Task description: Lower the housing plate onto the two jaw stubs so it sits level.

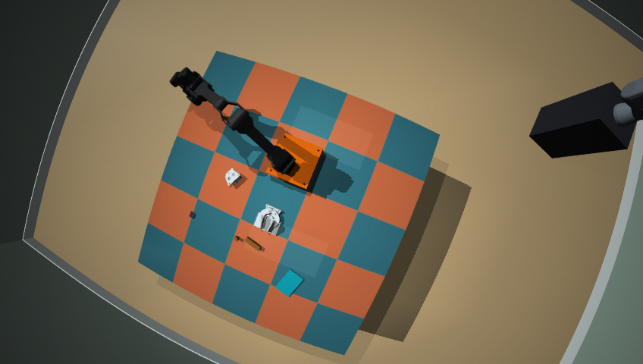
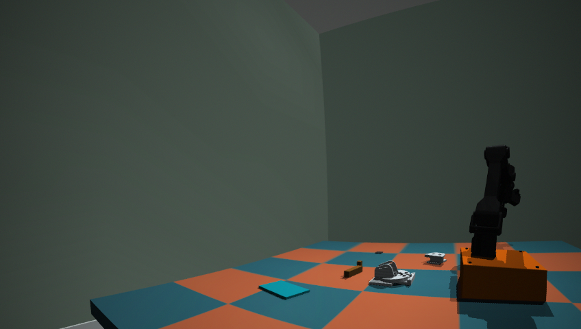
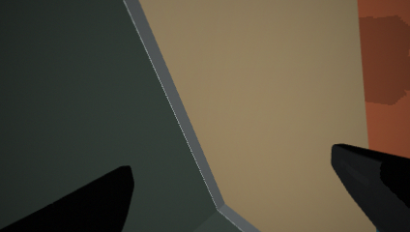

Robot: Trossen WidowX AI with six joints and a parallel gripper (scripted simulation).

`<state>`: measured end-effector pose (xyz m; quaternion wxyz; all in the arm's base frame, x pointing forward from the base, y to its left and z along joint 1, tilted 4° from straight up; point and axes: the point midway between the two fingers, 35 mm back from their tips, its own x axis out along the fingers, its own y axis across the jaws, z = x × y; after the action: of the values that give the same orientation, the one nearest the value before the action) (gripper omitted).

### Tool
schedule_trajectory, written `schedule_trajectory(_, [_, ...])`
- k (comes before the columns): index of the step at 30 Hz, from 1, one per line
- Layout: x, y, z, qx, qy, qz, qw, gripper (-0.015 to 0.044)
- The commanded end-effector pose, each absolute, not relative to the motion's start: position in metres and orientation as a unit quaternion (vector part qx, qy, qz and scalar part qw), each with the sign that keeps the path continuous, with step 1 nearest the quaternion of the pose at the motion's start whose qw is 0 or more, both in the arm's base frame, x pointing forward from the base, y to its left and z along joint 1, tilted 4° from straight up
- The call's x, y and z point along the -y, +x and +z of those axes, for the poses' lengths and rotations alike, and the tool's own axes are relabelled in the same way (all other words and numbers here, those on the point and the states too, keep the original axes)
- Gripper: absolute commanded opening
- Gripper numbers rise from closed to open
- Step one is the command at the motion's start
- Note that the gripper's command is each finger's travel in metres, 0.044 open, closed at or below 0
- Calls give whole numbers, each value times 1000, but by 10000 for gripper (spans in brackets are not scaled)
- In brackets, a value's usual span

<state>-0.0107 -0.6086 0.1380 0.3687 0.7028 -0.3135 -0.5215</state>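
A larger white assembly (image 1: pixel 269 219) (image 2: pixel 392 276) sits on the checkered table, with a grey rounded block standing on its flat base. A smaller white part (image 1: pixel 233 177) (image 2: pixel 435 256) with dark holes in its flat top stands apart from it. I cannot tell for sure which white piece is the housing plate, nor make out the pins and jaw stubs. My gripper (image 3: pixel 230 164) is open and empty, raised high at the table's far-left edge in the top view, well away from both white parts. The wrist view shows only its fingers, wall, floor and a table edge.
The orange robot base (image 1: pixel 306 155) (image 2: pixel 501 283) stands beside the white parts. A brown bar (image 1: pixel 252 243) (image 2: pixel 352 271) and small brown block (image 1: pixel 236 238) (image 2: pixel 359 263) lie near the assembly. A turquoise plate (image 1: pixel 289 282) (image 2: pixel 284 288) and a small dark square (image 1: pixel 192 214) (image 2: pixel 378 252) lie farther out.
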Motion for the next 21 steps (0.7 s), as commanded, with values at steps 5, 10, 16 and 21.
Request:
schedule_trajectory(5, [581,42,126,251,719,-529,375,440])
schedule_trajectory(10, [563,70,118,212,725,-536,376,440])
schedule_trajectory(16, [536,105,106,153,730,-549,377,440])
schedule_trajectory(21, [508,133,96,100,730,-560,378,440])
